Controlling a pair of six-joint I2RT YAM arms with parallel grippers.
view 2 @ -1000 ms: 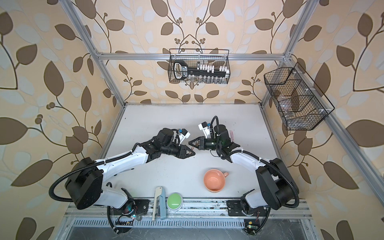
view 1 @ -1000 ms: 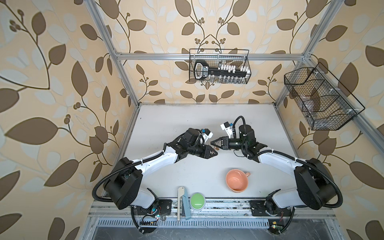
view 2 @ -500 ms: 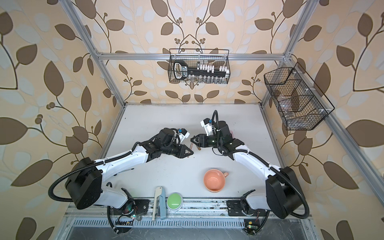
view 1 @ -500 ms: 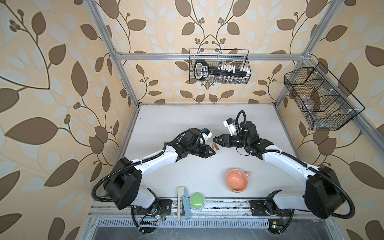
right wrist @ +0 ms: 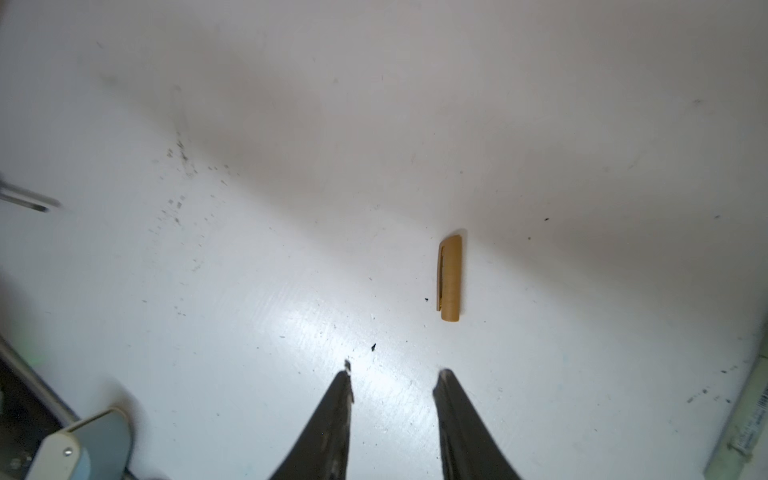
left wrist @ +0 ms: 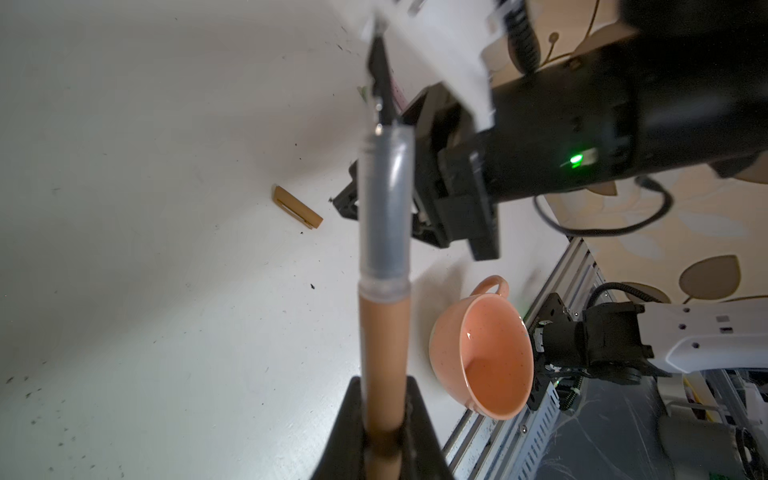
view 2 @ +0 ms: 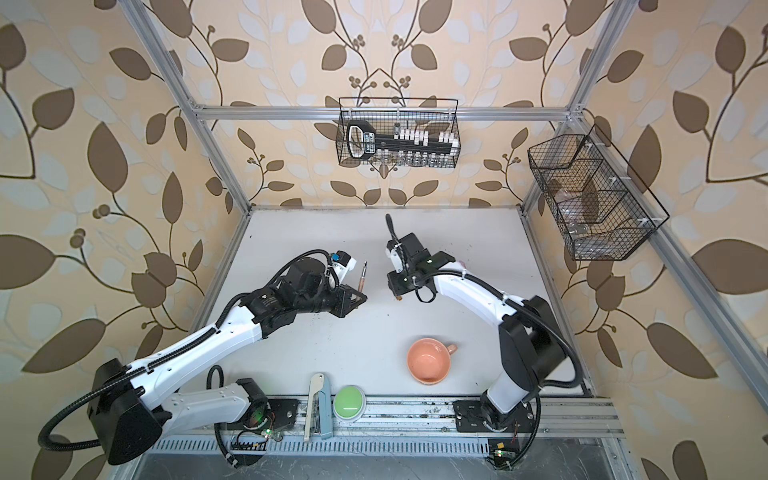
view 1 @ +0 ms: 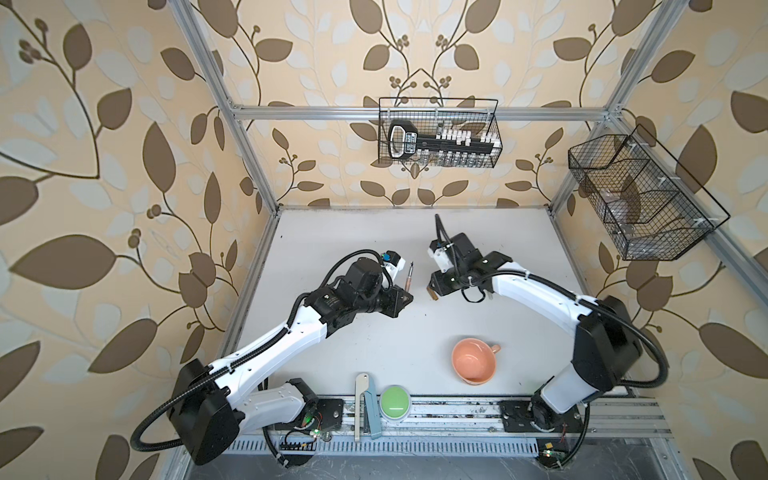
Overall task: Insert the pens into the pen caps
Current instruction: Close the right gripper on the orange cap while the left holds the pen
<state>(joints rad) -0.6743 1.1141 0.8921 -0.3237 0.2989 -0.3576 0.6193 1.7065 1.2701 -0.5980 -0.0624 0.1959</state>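
Room: leaf-print wallpaper on 3 sides, alu frame; white table (view 1: 365, 232) w/ dark specks.
L arm: runs from the front-left base up toward mid-table, forearm low & near level. left gripper (view 1: 405, 297) faces across at the other arm.
L jaws: clamped on the brown barrel of the tan-brown pen (left wrist: 384, 332). Clear grip section & dark tip stick out free.
Pen pose: in both top views it points away from the front rail toward the back wall (view 2: 362, 277), tip uppermost in the pic.
R arm: arcs from the front-right base, elbow high, wrist bent down. right gripper (right wrist: 395, 378) points at the table near the middle.
R jaws: apart w/ a moderate gap, only bare table showing between the fingers (right wrist: 446, 399).
Cap: tan-brown cap (right wrist: 450, 278) lies flat on the table, clip side showing, just ahead of the R fingertips & not touching them. In a top view it peeks out at the gripper's lower edge (view 1: 434, 295).
Around: peach cup (view 1: 473, 360) toward the front, well apart from both grippers. green button (view 1: 395, 402) & white-and-blue tool (view 1: 368, 405) at the front rail.
Walls: wire basket (view 1: 438, 133) on the back wall holds a black rack; 2nd basket (view 1: 640, 199) on the right wall.
In the way: left wrist view has the pen in front of the R gripper body. Cap sits to one side of the pen, apart from it (left wrist: 297, 207).
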